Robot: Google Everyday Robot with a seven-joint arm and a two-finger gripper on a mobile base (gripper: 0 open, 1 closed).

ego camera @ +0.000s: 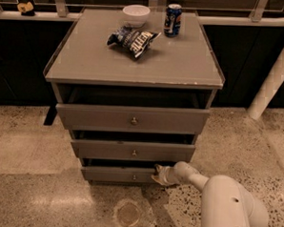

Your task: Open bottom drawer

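A grey cabinet (135,62) has three grey drawers, each pulled out a little. The bottom drawer (115,173) is the lowest and narrowest, with a small round knob (134,177). My gripper (159,175) is at the right end of the bottom drawer's front, at its top edge, on the end of my white arm (223,205) reaching in from the lower right. The middle drawer (133,150) and top drawer (132,118) stand above it.
On the cabinet top lie a chip bag (132,38), a white bowl (136,14) and a blue can (172,20). A white pillar (275,74) stands at the right. A round patch marks the speckled floor before the cabinet.
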